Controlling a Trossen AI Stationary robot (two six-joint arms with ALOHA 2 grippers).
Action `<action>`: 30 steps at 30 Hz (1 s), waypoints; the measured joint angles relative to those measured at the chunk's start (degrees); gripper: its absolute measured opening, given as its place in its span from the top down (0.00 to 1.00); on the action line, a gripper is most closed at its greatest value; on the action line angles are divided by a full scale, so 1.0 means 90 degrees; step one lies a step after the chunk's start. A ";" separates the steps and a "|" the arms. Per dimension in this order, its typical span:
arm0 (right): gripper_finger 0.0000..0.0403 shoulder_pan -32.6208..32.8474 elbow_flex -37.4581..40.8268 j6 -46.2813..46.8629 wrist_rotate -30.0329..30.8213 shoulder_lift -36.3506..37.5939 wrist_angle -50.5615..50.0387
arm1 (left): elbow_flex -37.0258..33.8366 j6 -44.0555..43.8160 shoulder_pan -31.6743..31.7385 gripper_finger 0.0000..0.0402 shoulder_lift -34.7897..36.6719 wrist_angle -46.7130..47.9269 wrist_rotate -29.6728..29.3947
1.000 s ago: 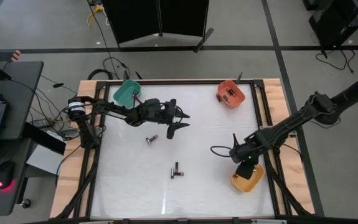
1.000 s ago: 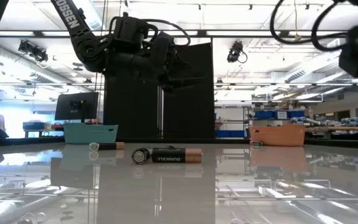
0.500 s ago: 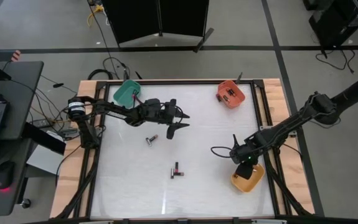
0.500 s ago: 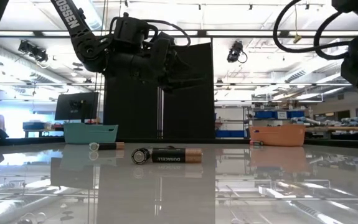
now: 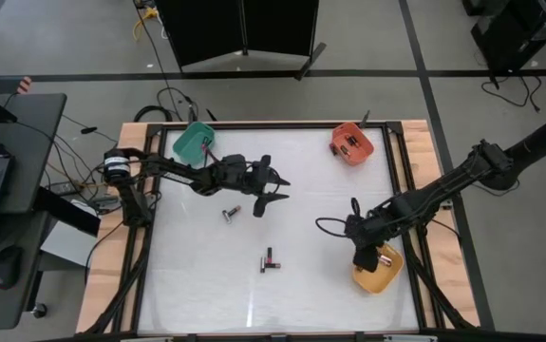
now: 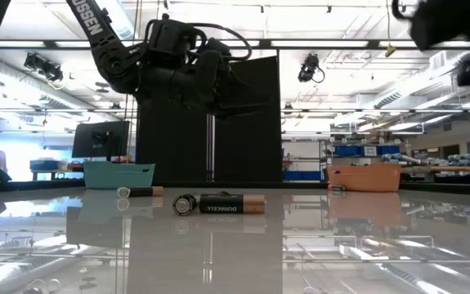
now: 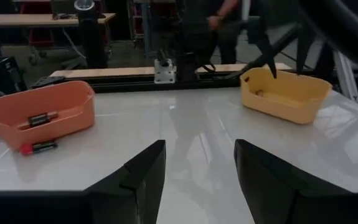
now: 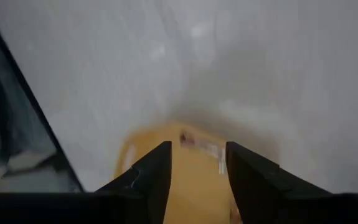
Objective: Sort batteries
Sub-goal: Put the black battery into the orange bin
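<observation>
Three batteries [image 5: 271, 260] lie together near the table's middle, and two more lie farther left; the low view shows them lying on their sides [image 6: 222, 204]. My left gripper [image 5: 271, 193] hovers open over the table beyond them, nothing between its fingers [image 7: 197, 168]. My right gripper [image 5: 360, 255] hangs open, pointing steeply down, over the yellow bin [image 5: 377, 274]. A battery [image 8: 200, 146] lies inside that bin.
An orange bin [image 5: 351, 142] with batteries [image 7: 42, 118] stands at the far right corner, one battery [image 7: 38, 147] on the table beside it. A teal bin [image 5: 194, 142] stands at the far left. The dark frame rails [image 5: 401, 190] border the white table.
My right gripper has risen above the yellow bin and turned at the wrist, drifting a little toward the table's middle. The left arm has kept still.
</observation>
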State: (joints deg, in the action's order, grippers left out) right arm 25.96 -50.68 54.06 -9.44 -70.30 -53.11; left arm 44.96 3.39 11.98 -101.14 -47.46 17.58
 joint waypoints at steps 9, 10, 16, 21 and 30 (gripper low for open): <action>0.61 -0.0413 -0.0072 -0.1789 0.1371 -0.0319 0.1878 | -0.1019 0.0266 -0.0555 0.51 0.0127 -0.1093 -0.0761; 0.61 -0.0477 -0.0072 -0.2014 0.1409 -0.0429 0.2174 | -0.1225 0.0256 -0.0649 0.51 0.0226 -0.1263 -0.0913; 0.63 -0.0829 -0.0070 -0.3123 0.1429 -0.1305 0.3654 | -0.2233 0.0231 -0.1263 0.51 0.1061 -0.1646 -0.2087; 0.61 -0.1002 -0.0065 -0.3454 0.1432 -0.2079 0.4709 | -0.2641 0.0123 -0.1866 0.51 0.1614 -0.1598 -0.2923; 0.52 -0.0954 -0.0065 -0.3765 0.1495 -0.3213 0.6643 | -0.2714 0.0098 -0.2749 0.51 0.1717 -0.1529 -0.3879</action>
State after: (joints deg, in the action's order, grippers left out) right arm 17.37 -51.27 20.17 4.01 -99.22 6.68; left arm 20.53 4.27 -12.76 -85.69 -61.22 -17.33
